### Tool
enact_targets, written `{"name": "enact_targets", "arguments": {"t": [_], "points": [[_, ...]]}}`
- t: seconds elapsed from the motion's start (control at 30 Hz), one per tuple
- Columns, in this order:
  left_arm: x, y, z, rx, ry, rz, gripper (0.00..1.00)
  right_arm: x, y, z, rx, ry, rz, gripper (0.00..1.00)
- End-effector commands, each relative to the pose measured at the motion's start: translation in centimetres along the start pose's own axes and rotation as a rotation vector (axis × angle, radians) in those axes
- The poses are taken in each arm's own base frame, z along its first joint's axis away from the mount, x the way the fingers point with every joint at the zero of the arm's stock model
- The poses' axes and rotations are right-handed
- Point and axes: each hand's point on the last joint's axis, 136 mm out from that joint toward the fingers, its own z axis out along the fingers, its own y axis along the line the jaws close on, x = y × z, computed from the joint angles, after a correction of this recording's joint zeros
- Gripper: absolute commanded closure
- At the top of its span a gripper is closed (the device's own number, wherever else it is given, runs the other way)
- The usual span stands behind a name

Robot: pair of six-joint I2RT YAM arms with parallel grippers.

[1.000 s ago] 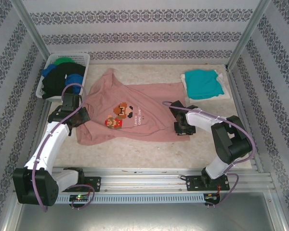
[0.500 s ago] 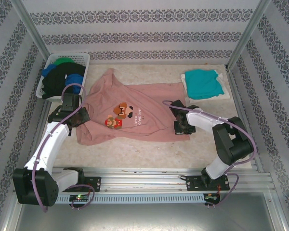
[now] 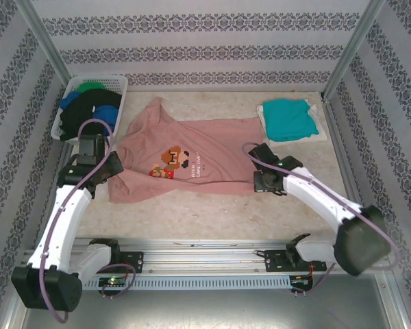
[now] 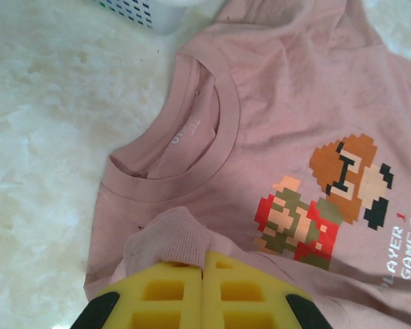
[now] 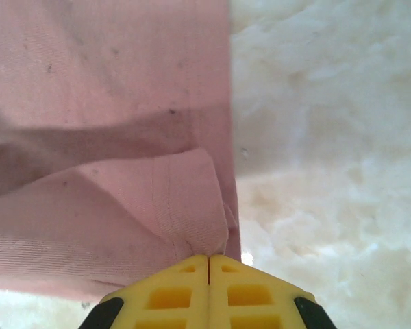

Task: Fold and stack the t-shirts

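Salmon-pink t-shirt (image 3: 185, 161) lies print-up on the table (image 3: 212, 212). My left hand (image 4: 203, 264) is pinched on its near shoulder and my right hand (image 5: 208, 260) on the near hem corner, so both ends can lift together for folding.

White basket on a pale mottled worktop, walled in by patterned paper

The slotted plastic basket (image 3: 122, 92) sits at the worktop's (image 3: 212, 212) 10 o'clock corner, tight against the left wall. Striped floral wallpaper (image 3: 205, 41) covers the walls from 9 through 12 to 3 o'clock. Slanting metal posts rise at 11 (image 3: 44, 38) and 1 o'clock (image 3: 353, 44), and a ribbed aluminium rail (image 3: 205, 257) runs along 6 o'clock.
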Motion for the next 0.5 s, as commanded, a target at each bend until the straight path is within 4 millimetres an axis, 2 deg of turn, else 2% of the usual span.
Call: {"name": "enact_targets", "arguments": {"t": [0.0, 0.23, 0.47], "points": [[0.3, 1.1, -1.7, -0.033, -0.001, -0.02, 1.0, 1.8, -2.2, -1.2, 0.036, -0.003, 0.04, 1.0], [0.6, 0.6, -3.7, 0.017, -0.012, -0.013, 1.0, 1.8, -2.7, -3.7, -0.031, -0.084, 0.073, 1.0], [1.3, -0.8, -6.2, 0.124, -0.009, -0.002, 1.0, 0.8, -2.5, -5.8, -0.086, -0.158, 0.099, 1.0]]}}
